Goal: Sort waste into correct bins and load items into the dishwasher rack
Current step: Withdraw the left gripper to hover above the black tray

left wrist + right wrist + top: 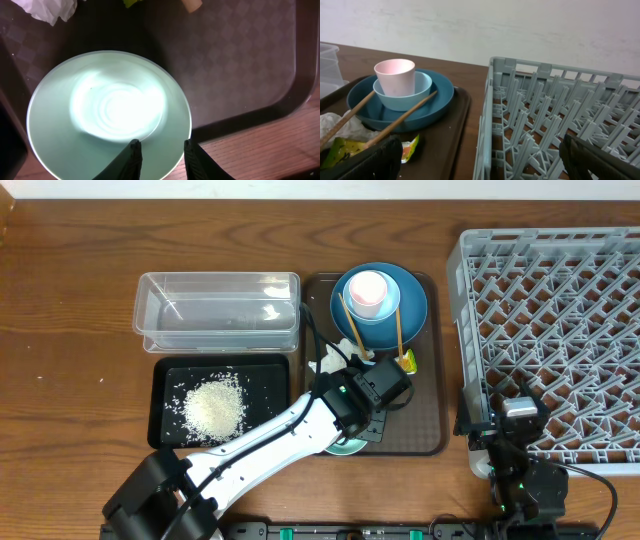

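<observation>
The overhead camera looks straight down on the whole bench point(70, 300). The left wrist camera peers down close over the bowl point(60, 135). The right wrist camera looks low across the rack point(545, 130), sharing the tray point(455, 125).

Dark brown wood-grain table point(70, 330), plain off-white wall point(520, 25) behind it, soft even indoor light

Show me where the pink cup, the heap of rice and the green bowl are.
pink cup point(395, 80): right wrist view, on its outer side wall.
heap of rice point(212, 408): overhead view, on the middle of the pile.
green bowl point(107, 107): left wrist view, on its inside bottom.
</observation>
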Robot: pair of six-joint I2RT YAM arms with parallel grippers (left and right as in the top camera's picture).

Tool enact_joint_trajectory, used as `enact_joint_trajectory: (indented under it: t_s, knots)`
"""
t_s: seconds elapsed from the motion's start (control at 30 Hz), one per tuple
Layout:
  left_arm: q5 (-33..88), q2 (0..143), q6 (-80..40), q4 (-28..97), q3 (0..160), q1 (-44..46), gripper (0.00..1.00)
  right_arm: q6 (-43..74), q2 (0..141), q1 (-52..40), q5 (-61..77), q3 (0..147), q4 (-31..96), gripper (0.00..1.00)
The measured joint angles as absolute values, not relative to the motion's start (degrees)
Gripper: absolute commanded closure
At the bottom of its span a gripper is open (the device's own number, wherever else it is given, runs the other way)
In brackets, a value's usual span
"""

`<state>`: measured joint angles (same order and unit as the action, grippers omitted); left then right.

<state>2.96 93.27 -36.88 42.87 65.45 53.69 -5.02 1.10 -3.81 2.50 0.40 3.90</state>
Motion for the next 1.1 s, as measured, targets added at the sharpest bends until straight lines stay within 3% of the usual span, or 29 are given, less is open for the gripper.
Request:
enact_joint_trajectory:
  t_s: [0.2,0.37,0.4,0.47,0.7,0.8,0.87,1.1]
  knots:
    - [3.0,86.8,-36.2,43.4,65.5,51.2,0.68,-5.0,1.1,-3.8,2.5,0.4,3.9,0.01]
    - [2.5,74.6,-36.1,46.9,66.3,43.0,0.67,-5.0,1.1,-3.8,2.5,0.4,3.9,0.01]
    - [1.9,71.7,-36.1,48.2,66.5,40.6,0.59,-5.0,1.1,-3.8,2.5,0.4,3.9,0.01]
    - [0.9,68.6,-36.3,49.9,66.7,36.8,0.55,-5.0,1.1,-3.8,2.5,0.4,3.9,0.01]
    - [-3.5,61.3,-36.0,57.8,66.7,25.7,0.5,-5.0,1.1,-3.8,2.5,0.4,3.9,0.01]
    - [-5.8,61.0,-36.0,60.1,66.7,24.1,0.48,-5.0,1.1,-3.8,2.5,0.4,3.9,0.01]
    - [-7.6,61.3,-35.9,60.7,66.7,23.7,0.36,-5.0,1.1,-3.8,2.5,0.4,3.9,0.01]
    - [-9.6,62.8,-36.0,61.1,66.7,23.7,0.35,-5.0,1.1,-3.8,2.5,0.4,3.7,0.01]
